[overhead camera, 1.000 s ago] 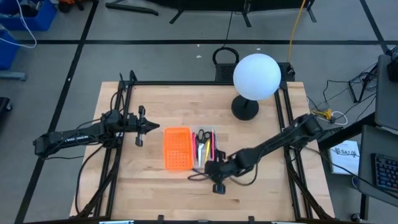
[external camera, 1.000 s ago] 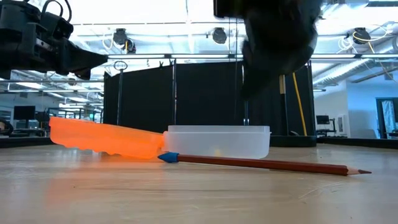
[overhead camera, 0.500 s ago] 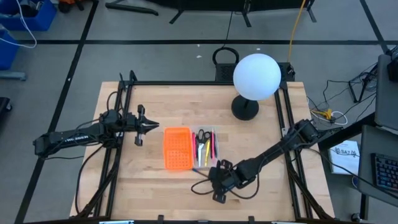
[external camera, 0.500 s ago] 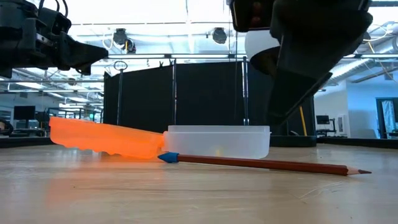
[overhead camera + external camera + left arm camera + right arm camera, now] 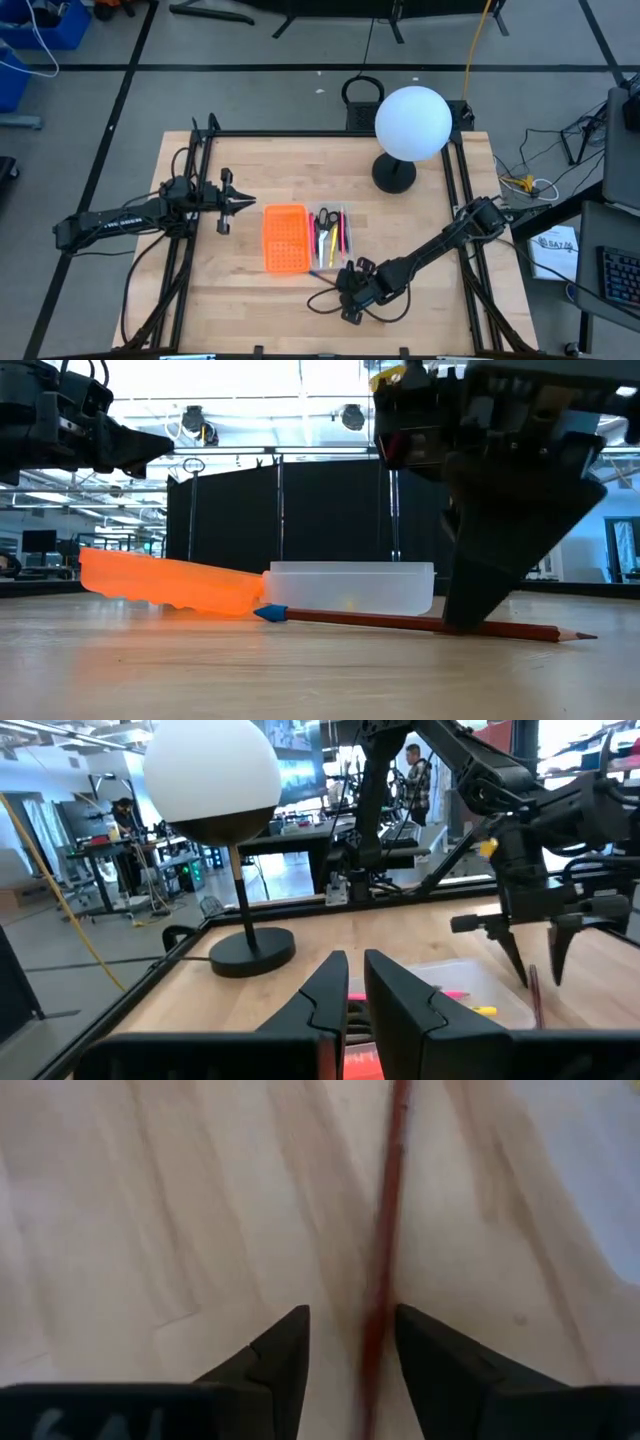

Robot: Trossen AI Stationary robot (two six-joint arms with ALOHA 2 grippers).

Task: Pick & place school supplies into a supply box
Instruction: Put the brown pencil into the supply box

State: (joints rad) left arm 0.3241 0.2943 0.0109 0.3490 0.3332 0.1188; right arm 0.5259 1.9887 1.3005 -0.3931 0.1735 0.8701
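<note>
A red-brown pencil (image 5: 380,620) with a blue end lies flat on the table just in front of the clear supply box (image 5: 330,232). The box holds black-handled scissors (image 5: 326,217) and pink and yellow pens. My right gripper (image 5: 350,1350) is open and points down at the pencil's middle (image 5: 392,1200), one finger on each side of it. My left gripper (image 5: 243,203) hovers above the table left of the orange panel (image 5: 285,238). Its fingers (image 5: 330,990) are slightly apart, with nothing between them. My right gripper comes from above with its fingers across the pencil, which lies flat on the table. I cannot tell whether a fingertip (image 5: 460,625) touches it.
The orange perforated panel (image 5: 160,582) lies against the supply box's left side. A white globe lamp (image 5: 412,122) on a black base stands at the far right. Bare wood lies near the front edge, with a dark cable loop (image 5: 318,298) beside my right gripper.
My right gripper has moved from the supply box's near end toward the table's near edge and has come down over the pencil. The pencil has not moved.
</note>
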